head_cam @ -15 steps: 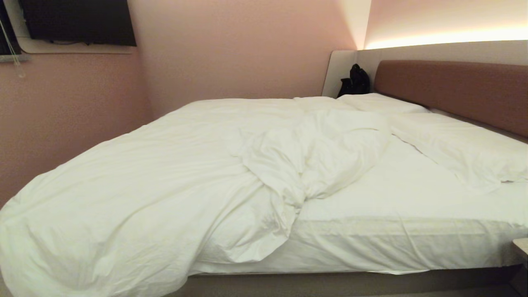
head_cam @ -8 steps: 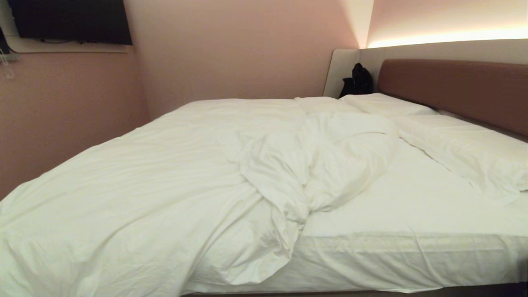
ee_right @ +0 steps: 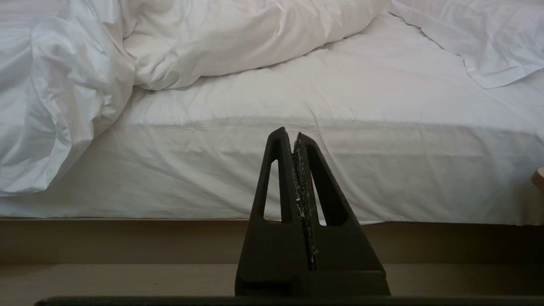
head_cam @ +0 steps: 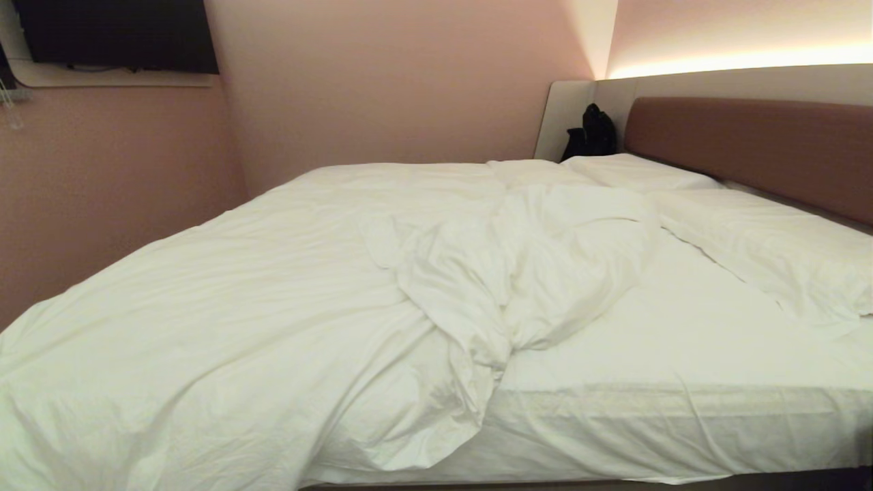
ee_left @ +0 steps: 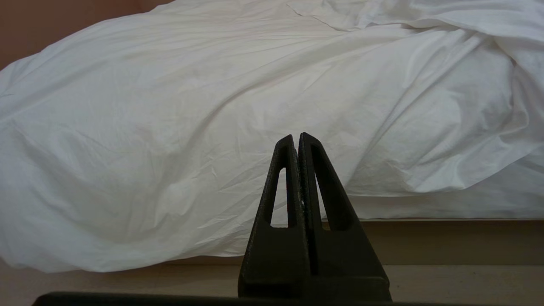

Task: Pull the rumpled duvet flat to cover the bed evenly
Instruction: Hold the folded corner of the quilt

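Facing the bed (head_cam: 682, 429), both claws pinched closed and empty.
I kept left claw (ee_left: 296, 138) and right claw (ee_right: 293, 135) back because the duvet (head_cam: 273, 300) was bunched leftward, leaving sheet (head_cam: 682, 327) bare.

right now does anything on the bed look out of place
Yes. The duvet is bunched into a twisted heap mid-bed and spills over the near edge on the left, leaving the sheet bare on the right below the pillows.
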You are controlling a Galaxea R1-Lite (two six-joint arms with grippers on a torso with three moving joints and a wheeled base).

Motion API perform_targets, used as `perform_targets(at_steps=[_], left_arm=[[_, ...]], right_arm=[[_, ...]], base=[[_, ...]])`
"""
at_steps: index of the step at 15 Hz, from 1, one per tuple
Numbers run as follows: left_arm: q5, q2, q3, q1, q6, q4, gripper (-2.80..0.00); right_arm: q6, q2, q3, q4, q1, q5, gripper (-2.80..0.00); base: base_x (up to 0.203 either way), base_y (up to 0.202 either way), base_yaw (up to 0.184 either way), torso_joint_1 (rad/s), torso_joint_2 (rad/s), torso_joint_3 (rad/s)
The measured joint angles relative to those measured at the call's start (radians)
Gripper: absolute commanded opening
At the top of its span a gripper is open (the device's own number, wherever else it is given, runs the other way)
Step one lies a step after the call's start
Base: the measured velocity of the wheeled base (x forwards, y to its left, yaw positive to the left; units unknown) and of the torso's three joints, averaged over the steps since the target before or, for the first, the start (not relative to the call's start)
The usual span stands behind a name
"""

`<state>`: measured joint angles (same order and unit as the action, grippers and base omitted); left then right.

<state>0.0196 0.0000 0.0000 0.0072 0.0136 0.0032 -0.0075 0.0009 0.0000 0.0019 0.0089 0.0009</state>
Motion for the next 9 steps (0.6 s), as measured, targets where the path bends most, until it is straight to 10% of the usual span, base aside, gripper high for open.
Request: perform_targets(at_steps=[9], left_arm=[[0.0,0.0,0.0,0.0,0.0,0.0,-2.8]], right_arm=[[-0.009,0.0,0.0,-0.002,0.0,-0.001,-2.8]], base=[[0.0,0.0,0.0,0.0,0.0,0.0]])
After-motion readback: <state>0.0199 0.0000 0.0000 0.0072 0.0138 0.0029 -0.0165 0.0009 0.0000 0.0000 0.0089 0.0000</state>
